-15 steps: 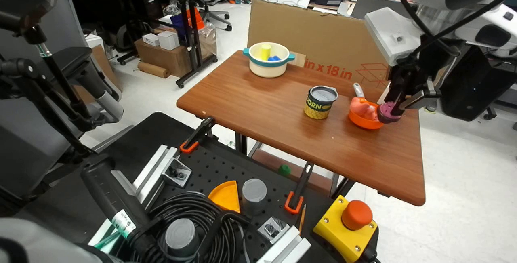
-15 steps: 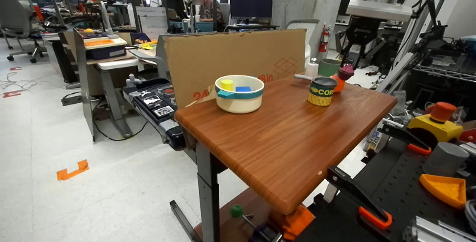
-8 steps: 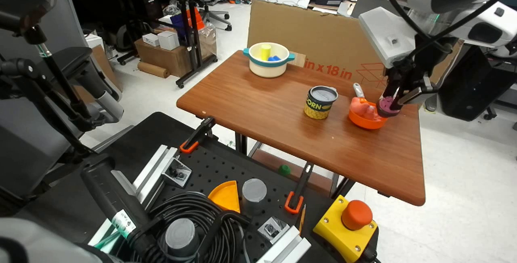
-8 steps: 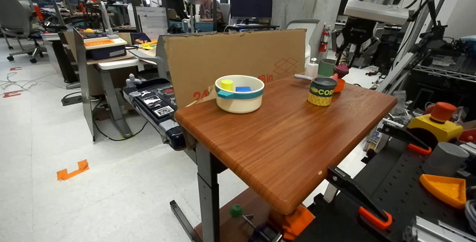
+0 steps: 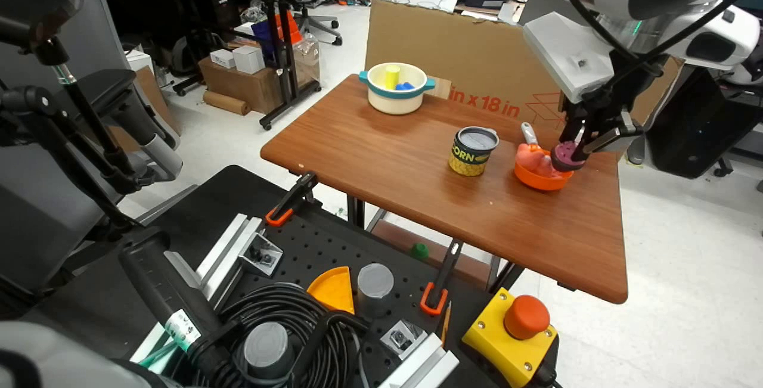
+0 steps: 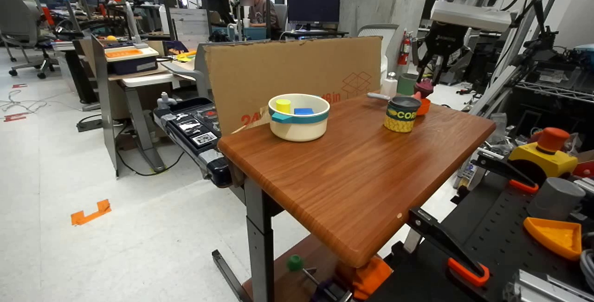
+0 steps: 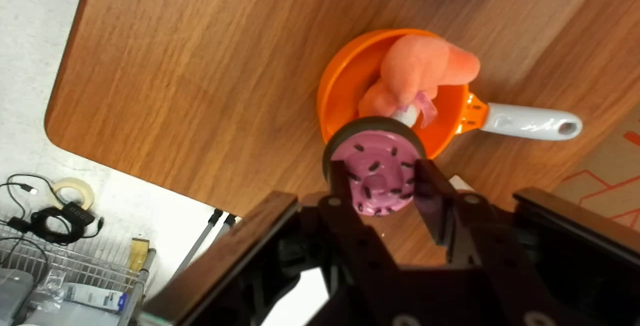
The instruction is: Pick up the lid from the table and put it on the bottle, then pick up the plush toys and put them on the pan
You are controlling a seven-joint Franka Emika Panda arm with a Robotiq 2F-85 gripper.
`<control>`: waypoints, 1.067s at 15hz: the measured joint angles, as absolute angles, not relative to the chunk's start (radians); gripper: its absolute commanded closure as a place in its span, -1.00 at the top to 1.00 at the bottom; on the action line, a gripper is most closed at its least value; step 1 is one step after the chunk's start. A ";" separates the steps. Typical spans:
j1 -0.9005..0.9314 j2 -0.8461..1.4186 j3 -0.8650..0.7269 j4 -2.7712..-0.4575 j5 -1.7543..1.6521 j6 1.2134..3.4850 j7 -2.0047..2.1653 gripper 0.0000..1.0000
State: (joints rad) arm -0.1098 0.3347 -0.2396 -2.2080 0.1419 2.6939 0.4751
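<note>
The lid seems on the bottle; the salmon toy lies in the pan. Your gripper, jaws partway apart, grips the magenta toy, left to place.

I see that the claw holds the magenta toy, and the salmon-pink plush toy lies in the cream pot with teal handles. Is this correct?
Not entirely: the place you give for the salmon-pink plush toy is wrong. It lies in the orange pan, as the wrist view shows. The claw indeed holds the magenta toy.
</note>
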 measured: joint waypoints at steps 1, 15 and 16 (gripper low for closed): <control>-0.110 0.335 -0.239 -2.208 0.142 2.694 0.469 0.40; -0.110 0.332 -0.238 -2.213 0.142 2.694 0.417 1.00; -0.110 0.326 -0.237 -2.220 0.142 2.696 0.405 1.00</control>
